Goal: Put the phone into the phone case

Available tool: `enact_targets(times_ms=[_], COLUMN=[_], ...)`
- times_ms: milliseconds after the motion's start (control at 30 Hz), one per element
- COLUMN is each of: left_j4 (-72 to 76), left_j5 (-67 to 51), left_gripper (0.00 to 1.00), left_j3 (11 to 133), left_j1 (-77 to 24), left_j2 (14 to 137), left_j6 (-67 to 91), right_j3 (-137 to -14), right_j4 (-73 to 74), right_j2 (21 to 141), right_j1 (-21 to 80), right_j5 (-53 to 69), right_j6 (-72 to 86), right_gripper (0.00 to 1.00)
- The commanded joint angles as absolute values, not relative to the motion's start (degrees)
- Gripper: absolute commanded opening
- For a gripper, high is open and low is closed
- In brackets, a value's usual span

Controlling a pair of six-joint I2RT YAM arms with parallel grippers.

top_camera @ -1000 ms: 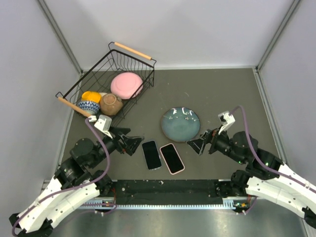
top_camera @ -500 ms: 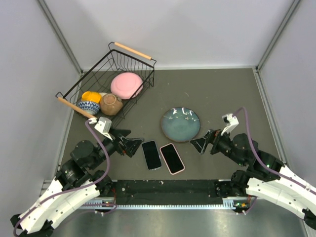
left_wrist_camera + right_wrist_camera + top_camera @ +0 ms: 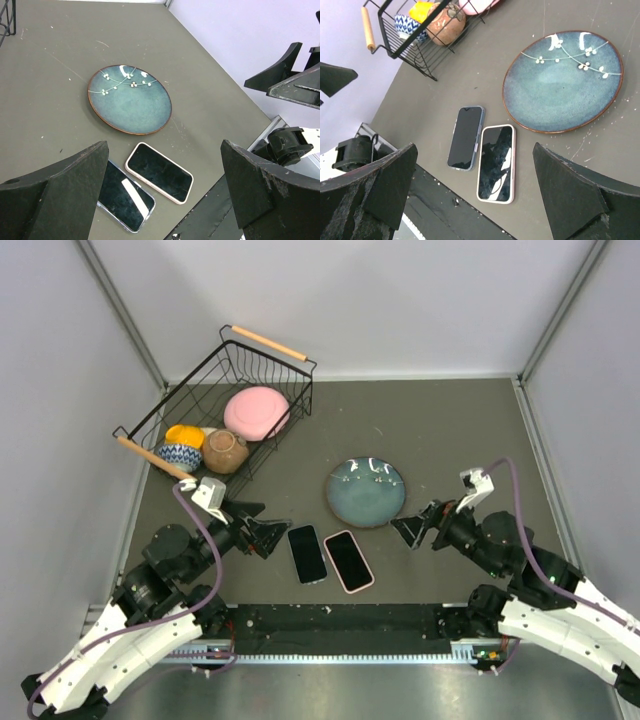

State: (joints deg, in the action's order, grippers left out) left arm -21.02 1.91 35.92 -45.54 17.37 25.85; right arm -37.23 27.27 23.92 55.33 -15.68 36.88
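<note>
While the left fingers (image 3: 266, 533) and right fingers (image 3: 410, 530) stand spread and empty, the phone (image 3: 307, 553) lies flat on the surface (image 3: 450, 430), just beside the pink-rimmed phone case (image 3: 348, 560). Likely fault: a low grasp slips and shoves both toward the plate (image 3: 366, 492). Count: one phone, one phone case, one plate, one basket (image 3: 178, 386).

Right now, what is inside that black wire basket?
The basket holds a pink dish, a brown pot, a blue patterned bowl and something yellow. Whatever lies under them is covered.
</note>
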Motion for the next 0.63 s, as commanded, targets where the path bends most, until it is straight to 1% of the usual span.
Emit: enact_targets(times_ms=[0, 600], left_j4=[-19.6, -18.8], left_j5=[1.9, 1.1], left_gripper=[0.99, 0.99], left_j3=[35.9, 35.9], left_j1=[-45.6, -45.7], left_j2=[17.0, 17.1], left_j6=[25.6, 25.1], right_j3=[-41.4, -43.0], right_j4=[26.3, 25.7], right_j2=[22.9, 25.2], right_j1=[55.7, 55.6], right_j5=[-17.0, -16.6], right_j6=[35.1, 34.1], right_gripper=[0.99, 0.99])
